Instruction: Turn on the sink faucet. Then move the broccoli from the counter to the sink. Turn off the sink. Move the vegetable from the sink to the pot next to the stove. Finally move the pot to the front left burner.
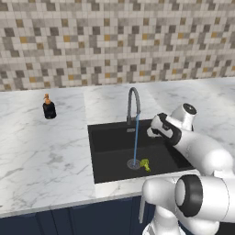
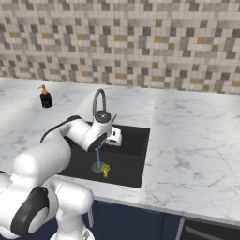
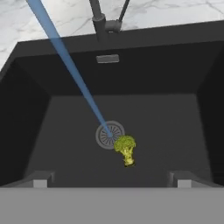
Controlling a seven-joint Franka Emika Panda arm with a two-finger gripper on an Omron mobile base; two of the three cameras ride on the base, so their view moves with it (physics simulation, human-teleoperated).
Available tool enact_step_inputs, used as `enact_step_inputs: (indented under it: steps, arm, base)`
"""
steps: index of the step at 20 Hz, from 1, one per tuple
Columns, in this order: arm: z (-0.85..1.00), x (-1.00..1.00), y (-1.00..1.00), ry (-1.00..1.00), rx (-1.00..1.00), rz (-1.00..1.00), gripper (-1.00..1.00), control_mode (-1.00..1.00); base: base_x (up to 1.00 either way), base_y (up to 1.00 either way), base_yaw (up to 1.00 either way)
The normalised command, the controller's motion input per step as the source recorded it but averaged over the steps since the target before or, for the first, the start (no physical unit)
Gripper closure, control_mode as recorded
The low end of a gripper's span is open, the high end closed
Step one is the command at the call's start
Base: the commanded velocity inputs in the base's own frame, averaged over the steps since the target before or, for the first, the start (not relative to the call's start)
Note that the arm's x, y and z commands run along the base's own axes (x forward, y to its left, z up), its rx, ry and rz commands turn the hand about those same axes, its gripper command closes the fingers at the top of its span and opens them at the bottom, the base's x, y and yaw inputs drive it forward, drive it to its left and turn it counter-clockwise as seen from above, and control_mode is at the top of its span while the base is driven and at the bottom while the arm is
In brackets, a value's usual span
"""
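Mosaic-tiled kitchen wall behind a white marble counter (image 1: 41, 151) with a black sink (image 1: 108, 137), where water runs into the drain beside a piece of broccoli (image 1: 145, 164).

Water falls in a thin blue stream (image 1: 136, 137) from the sink faucet (image 1: 133, 103), a grey gooseneck tap at the back rim, and lands on the round silver drain (image 3: 110, 134). The green and yellow broccoli lies on the basin floor, touching the drain's edge on the side nearer the robot. The white arm reaches over the sink, and its gripper (image 3: 109, 180) hangs above the basin, looking down into it; the jaws stand wide apart and hold nothing. A small black soap bottle (image 1: 49, 108) with an orange pump stands on the counter, well to the left of the sink.
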Motion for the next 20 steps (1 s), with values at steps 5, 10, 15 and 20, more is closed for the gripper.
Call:
enact_step_inputs:
  steps: [5, 10, 15, 20]
  arm:
    - [0.21, 0.0, -0.37, -0.01, 0.0, 0.01, -1.0, -1.0]
    - [0.01, 0.0, -0.35, -0.01, 0.01, 0.04, -1.0, -1.0]
    - [0.02, 0.0, -0.17, 0.0, 0.02, 0.0, -1.0, -1.0]
    - [0.0, 0.19, -0.24, -0.06, 0.06, 0.05, -1.0, -1.0]
  base:
    - [0.0, 0.0, 0.0]
    - [0.0, 0.0, 0.0]
    - [0.0, 0.0, 0.0]
    - [0.0, 0.0, 0.0]
